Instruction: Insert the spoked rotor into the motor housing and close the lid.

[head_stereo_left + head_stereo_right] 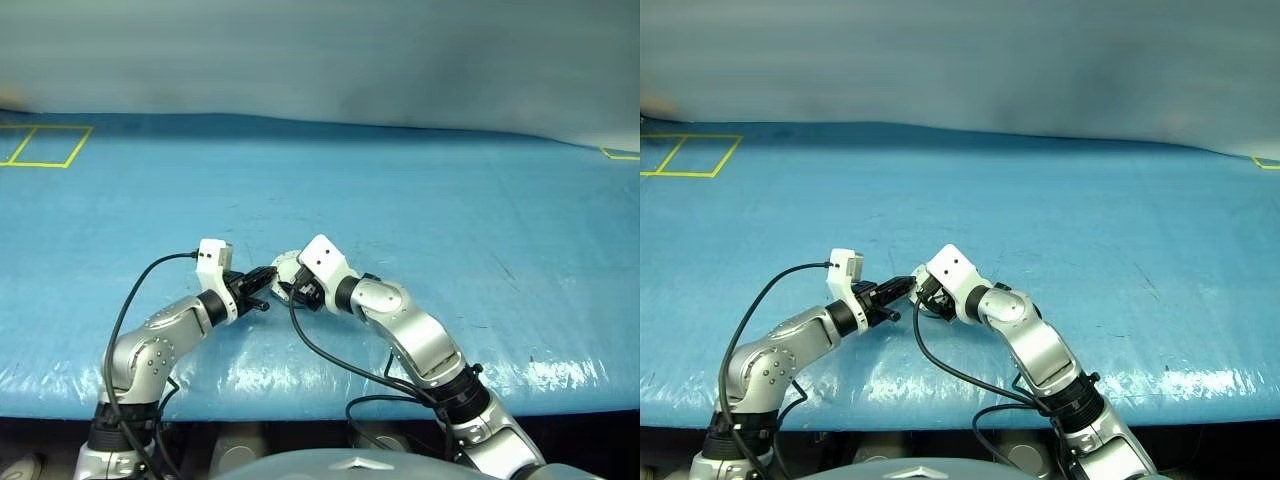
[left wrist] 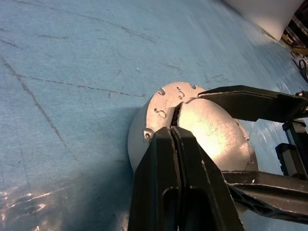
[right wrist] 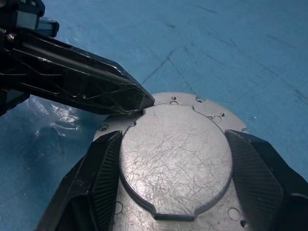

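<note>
One motor unit (image 3: pixel 175 159) sits on the blue table (image 1: pixel 450 200), close to the near edge, between the two grippers. It is a round, shallow puck of light grey metal. Its round face is plain and finely scratched, with a raised centre plate (image 3: pixel 173 154) that is round apart from small notches cut into its rim. Around that plate runs a lower flange (image 3: pixel 211 108) with several small drilled holes. The grey side wall (image 2: pixel 137 139) shows in the left wrist view. Whether this face is the lid seated on the housing cannot be told for sure — no windings, segments or spokes are in sight.

By count: one puck, two grippers, four black fingers.

The puck is tipped up steeply, its round face turned toward the grippers and its axis nearer level than upright. Being round, it has no long side to point anywhere.

The right gripper (image 3: pixel 175 168) stands wide open around the puck, one finger (image 3: pixel 98 178) against each side of the raised plate — it holds the unit by its width. The left gripper (image 2: pixel 174 132) is fully closed with nothing between its fingers. Its joined tips rest on the round face at the plate's rim. In the head views the two grippers meet tip to tip over the puck (image 1: pixel 286 266).
</note>
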Motion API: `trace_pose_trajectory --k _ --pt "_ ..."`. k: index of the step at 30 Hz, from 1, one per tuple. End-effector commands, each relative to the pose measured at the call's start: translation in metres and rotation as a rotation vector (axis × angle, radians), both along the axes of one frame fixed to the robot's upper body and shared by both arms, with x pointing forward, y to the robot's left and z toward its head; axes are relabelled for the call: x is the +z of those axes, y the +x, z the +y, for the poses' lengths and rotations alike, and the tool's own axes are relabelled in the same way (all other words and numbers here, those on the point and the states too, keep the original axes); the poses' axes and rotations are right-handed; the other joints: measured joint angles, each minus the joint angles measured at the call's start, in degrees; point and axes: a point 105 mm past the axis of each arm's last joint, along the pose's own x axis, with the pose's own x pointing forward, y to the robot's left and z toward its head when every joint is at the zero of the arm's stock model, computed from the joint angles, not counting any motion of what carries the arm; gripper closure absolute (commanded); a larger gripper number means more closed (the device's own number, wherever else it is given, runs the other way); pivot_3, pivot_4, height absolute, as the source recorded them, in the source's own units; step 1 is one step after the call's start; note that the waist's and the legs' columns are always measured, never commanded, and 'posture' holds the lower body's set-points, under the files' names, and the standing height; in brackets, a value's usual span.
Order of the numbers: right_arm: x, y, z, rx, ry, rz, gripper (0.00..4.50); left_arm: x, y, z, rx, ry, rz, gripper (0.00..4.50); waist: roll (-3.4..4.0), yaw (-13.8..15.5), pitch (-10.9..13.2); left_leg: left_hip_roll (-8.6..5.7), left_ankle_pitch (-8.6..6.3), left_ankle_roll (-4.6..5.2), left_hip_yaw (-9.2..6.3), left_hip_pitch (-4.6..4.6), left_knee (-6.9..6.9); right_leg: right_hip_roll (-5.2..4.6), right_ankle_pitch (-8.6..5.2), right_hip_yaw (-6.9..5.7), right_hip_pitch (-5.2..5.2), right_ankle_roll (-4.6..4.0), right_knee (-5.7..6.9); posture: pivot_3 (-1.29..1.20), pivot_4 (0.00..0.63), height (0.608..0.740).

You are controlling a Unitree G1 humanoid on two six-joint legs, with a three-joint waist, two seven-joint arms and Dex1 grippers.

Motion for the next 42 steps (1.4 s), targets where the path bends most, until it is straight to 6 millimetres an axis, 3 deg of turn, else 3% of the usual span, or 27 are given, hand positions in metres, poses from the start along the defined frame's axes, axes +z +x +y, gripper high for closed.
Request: trace_pose_trajectory --k 1,3,5,8,15,18,21,24,28,35,41,42 --pt "-0.023 -0.006 -0.007 -0.005 -0.057 0.076 1.47 0.002 -0.008 -0.015 -0.085 0.024 -0.011 4.47 0.00 0.09 0.00 -0.01 0.00 0.00 0.00 0.00 0.00 -0.02 0.00 0.00 0.00 0.00 -0.02 0.00 0.150 0.740" --pt "-0.022 -0.008 -0.007 -0.003 -0.040 0.086 1.47 0.001 -0.008 -0.016 -0.087 0.035 -0.013 4.47 -0.01 0.17 0.00 -0.01 0.00 0.00 0.00 -0.01 -0.04 -0.02 0.00 0.00 0.00 0.00 -0.06 0.00 0.150 0.740" --pt "-0.019 -0.011 -0.010 -0.008 -0.008 0.103 0.74 0.000 -0.008 -0.015 -0.086 0.048 -0.015 4.50 -0.02 0.33 -0.02 -0.01 0.00 0.00 0.00 -0.01 -0.10 -0.02 0.00 0.00 0.00 0.00 -0.09 0.00 0.150 0.740" --pt "-0.007 -0.020 -0.019 0.020 0.049 0.081 0.01 0.001 -0.007 -0.012 -0.077 0.068 -0.029 4.50 -0.04 0.75 -0.03 -0.03 0.00 0.00 0.00 -0.01 -0.26 -0.03 -0.03 0.00 0.00 -0.01 -0.14 0.00 0.150 0.740" --pt "0.041 -0.027 -0.050 -0.139 0.414 0.149 0.01 0.006 -0.006 -0.010 -0.061 0.070 -0.063 4.50 -0.01 0.93 0.02 -0.02 0.01 0.00 -0.03 -0.17 -0.47 -0.02 -0.08 -0.01 0.00 -0.03 -0.09 0.00 0.150 0.740" --pt "0.041 -0.022 -0.060 -0.255 0.543 0.239 0.01 0.006 -0.006 -0.010 -0.064 0.067 -0.066 4.50 -0.01 0.81 0.03 -0.01 0.01 -0.01 -0.01 -0.16 -0.45 -0.03 -0.09 -0.01 0.00 -0.05 -0.09 0.00 0.150 0.740" --pt "0.026 -0.017 -0.063 -0.383 0.635 0.369 0.01 0.007 -0.006 -0.012 -0.069 0.042 -0.070 4.50 0.00 0.84 0.04 -0.02 0.01 -0.01 0.00 -0.18 -0.46 -0.04 -0.11 0.00 -0.04 -0.08 -0.10 0.00 0.150 0.740" --pt "0.010 -0.019 -0.052 -0.411 0.689 0.516 0.01 0.007 -0.005 -0.012 -0.064 0.031 -0.069 4.50 0.04 0.96 0.06 -0.02 0.01 -0.01 0.01 -0.22 -0.50 -0.05 -0.11 -0.01 -0.15 -0.10 -0.12 0.00 0.150 0.740" --pt "0.004 -0.022 -0.036 -0.394 0.793 0.653 0.01 0.007 -0.005 -0.011 -0.062 0.025 -0.066 4.50 0.13 0.82 0.11 -0.02 0.01 -0.01 0.00 -0.31 -0.57 -0.04 -0.11 -0.01 -0.19 -0.12 -0.08 0.00 0.150 0.740" --pt "0.006 -0.022 -0.016 -0.337 0.860 0.725 0.01 0.008 -0.005 -0.012 -0.053 0.001 -0.067 4.50 0.12 0.03 0.11 -0.01 0.01 0.00 0.00 -0.26 -0.56 -0.04 -0.13 -0.03 -0.13 -0.13 -0.10 0.00 0.150 0.740" --pt "0.010 -0.020 0.000 -0.298 1.019 0.857 0.01 0.007 -0.007 -0.012 -0.048 -0.002 -0.064 4.50 0.12 -0.23 0.10 0.00 0.01 0.00 -0.01 -0.23 -0.58 -0.02 -0.13 -0.03 -0.12 -0.14 -0.09 0.00 0.150 0.740" --pt "0.009 -0.018 0.001 -0.303 1.049 0.880 0.19 0.007 -0.007 -0.012 -0.048 -0.003 -0.065 4.50 0.12 -0.26 0.10 0.00 0.01 0.00 0.00 -0.23 -0.58 -0.02 -0.13 -0.03 -0.11 -0.14 -0.09 0.00 0.150 0.740"
